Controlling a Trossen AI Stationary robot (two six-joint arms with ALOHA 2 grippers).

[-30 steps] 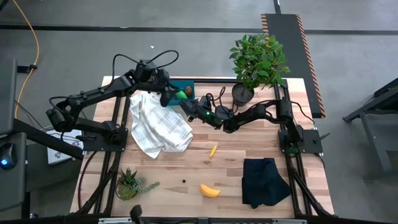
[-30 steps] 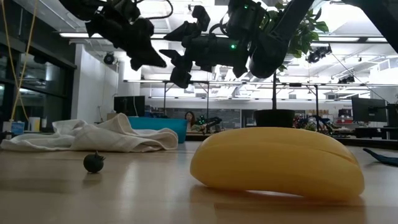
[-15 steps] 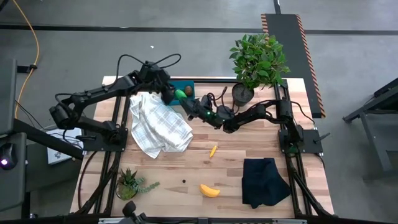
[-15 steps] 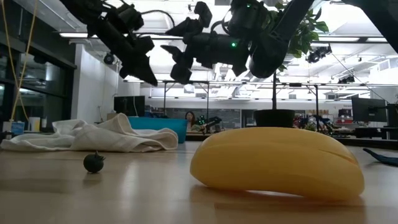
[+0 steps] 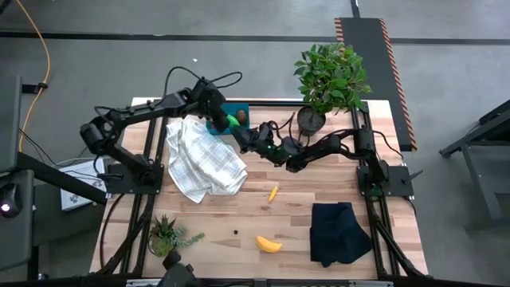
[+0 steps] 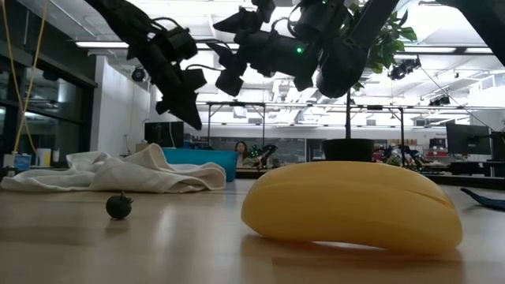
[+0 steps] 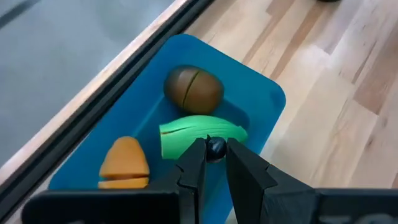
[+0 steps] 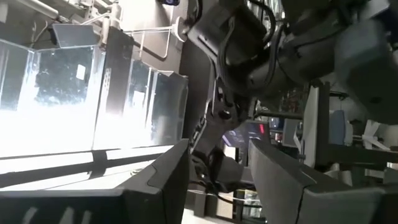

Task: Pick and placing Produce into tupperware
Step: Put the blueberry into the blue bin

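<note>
From above, your left gripper (image 5: 213,119) has swung in over the blue tupperware (image 5: 239,107) at the table's far edge, so a drop looks close; the right gripper (image 5: 241,137) hangs just beside it. At table height, a banana (image 6: 352,207) and one dark berry (image 6: 119,205) still lie on the wood. Past your left wrist, the fingers (image 7: 193,168) pinch a small berry (image 7: 216,147) above the box, which holds a kiwi (image 7: 193,89), a green piece (image 7: 199,135) and an orange piece (image 7: 125,163). Right wrist: its fingers (image 8: 163,175) stand spread, holding nothing.

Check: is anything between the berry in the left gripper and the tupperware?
Nothing visible. The left gripper holds the berry directly over the tupperware, above the green piece.
</note>
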